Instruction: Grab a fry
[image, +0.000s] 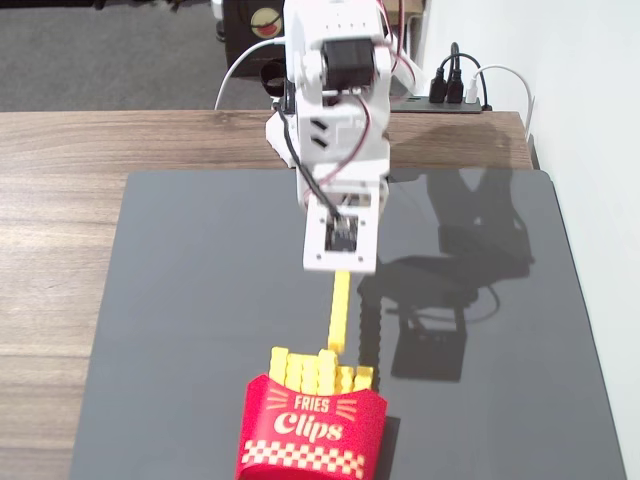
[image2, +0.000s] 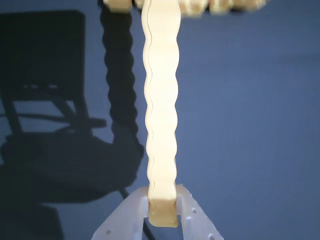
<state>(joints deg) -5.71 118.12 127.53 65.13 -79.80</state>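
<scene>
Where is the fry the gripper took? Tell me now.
In the fixed view the fry hangs from the gripper at mid-frame, just above the red carton, over the dark mat.

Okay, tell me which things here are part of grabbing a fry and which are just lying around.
Part of the job:
- the fry, clamped at one end between the fingers, lifted clear of the carton
- the gripper
- the red carton with the other fries

Just lying around:
- the dark mat
- the wooden table
- the power strip and its cables
</scene>
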